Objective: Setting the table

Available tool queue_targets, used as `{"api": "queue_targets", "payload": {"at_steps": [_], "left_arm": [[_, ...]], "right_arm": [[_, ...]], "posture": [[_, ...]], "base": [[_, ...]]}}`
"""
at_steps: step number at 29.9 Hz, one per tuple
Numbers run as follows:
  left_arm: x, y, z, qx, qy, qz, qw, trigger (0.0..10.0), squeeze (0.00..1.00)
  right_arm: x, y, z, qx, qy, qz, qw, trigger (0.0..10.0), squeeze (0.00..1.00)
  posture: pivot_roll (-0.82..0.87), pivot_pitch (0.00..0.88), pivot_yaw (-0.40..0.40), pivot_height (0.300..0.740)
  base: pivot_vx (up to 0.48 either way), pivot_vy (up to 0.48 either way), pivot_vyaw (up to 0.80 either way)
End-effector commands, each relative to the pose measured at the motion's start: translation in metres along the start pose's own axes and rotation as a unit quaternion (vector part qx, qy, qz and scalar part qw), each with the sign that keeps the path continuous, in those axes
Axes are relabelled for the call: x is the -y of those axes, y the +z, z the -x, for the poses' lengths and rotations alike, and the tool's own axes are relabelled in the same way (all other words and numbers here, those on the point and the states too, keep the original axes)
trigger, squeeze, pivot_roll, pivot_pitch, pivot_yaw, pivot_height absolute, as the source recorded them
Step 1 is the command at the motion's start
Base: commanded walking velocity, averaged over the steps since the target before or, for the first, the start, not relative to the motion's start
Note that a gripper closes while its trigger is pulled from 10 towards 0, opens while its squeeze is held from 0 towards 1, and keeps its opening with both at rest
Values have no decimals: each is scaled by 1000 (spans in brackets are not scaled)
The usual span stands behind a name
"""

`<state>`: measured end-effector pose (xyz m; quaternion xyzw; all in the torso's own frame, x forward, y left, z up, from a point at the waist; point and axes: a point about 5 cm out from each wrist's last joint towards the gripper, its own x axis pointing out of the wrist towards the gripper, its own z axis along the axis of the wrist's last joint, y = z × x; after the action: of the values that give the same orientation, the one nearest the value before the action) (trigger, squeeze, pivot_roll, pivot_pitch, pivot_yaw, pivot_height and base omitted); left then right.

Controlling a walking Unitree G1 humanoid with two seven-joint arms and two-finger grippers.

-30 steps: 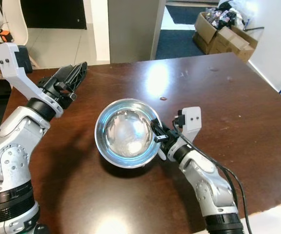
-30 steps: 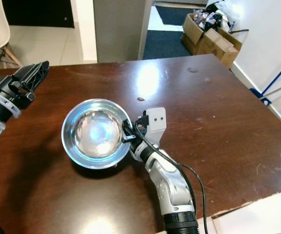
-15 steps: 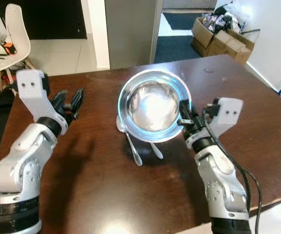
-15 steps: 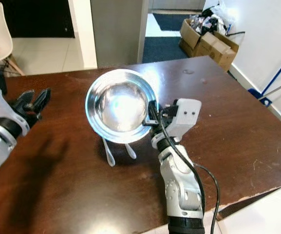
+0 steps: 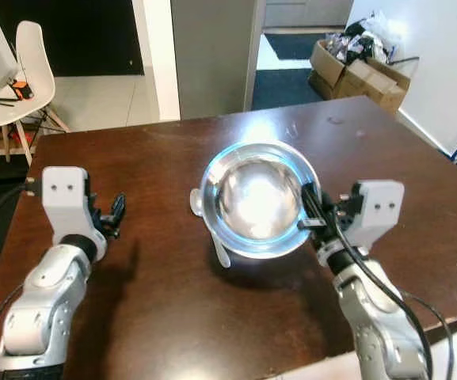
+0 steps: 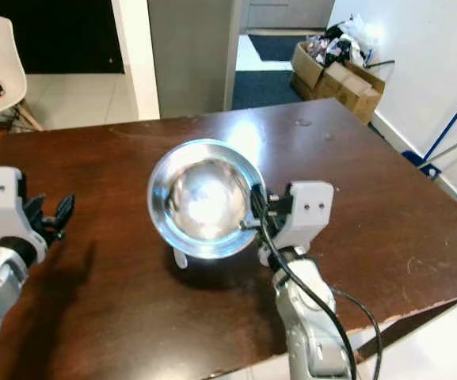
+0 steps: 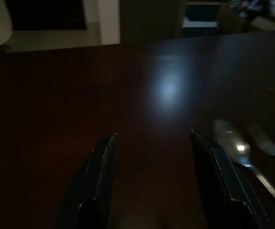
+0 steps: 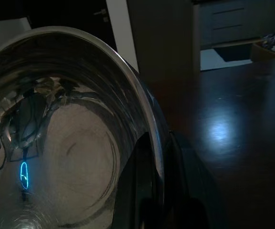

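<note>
Right gripper pinches the rim of the steel bowl, one black finger inside the wall and one outside, as the right wrist view shows plainly; the bowl hangs out to that gripper's left, carried above the brown table and tipped a little, its shadow lying on the wood beneath; under the bowl's near edge, further left of the gripper, a spoon and a fork lie on the table, one bowl-end and a handle peeping out in the eye views, both clearer in the left wrist view; the left gripper hovers low over the table well apart from the right one, its fingers spread with nothing between them, the spoon and fork lying just beyond its tips.

Judging by this, the step in hand is placing the bowl at its setting, the carrying part rather than the release; the next move seems to call for choosing a spot clear of the spoon and fork, since lowering straight down would probably land the bowl on them; then levelling it, easing it onto the wood and parting the fingers only once it sits flat; the left gripper looks well placed to shift the spoon and fork aside.
</note>
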<state>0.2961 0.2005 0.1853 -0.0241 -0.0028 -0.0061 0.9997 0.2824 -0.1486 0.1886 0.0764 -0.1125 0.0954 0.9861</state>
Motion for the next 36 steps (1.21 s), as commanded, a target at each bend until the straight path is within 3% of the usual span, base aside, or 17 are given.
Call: {"api": "queue_targets", "payload": {"at_steps": [1, 10, 36], "left_arm": [[2, -3, -1, -2, 0, -5, 1000, 10000, 0], [9, -4, -6, 7, -2, -1, 1000, 10000, 0], [9, -4, -7, 14, -3, 3, 1000, 10000, 0]], "right_arm": [[1, 5, 1, 11, -7, 2, 1000, 10000, 0], [3, 1, -2, 4, -21, 3, 1000, 10000, 0], [6, -2, -4, -3, -29, 3, 1000, 10000, 0]], "posture": [[-85, 14, 69, 740], [-80, 8, 69, 740], [-77, 5, 67, 740]], "base": [[0, 0, 0], [0, 0, 0], [-321, 0, 0]]}}
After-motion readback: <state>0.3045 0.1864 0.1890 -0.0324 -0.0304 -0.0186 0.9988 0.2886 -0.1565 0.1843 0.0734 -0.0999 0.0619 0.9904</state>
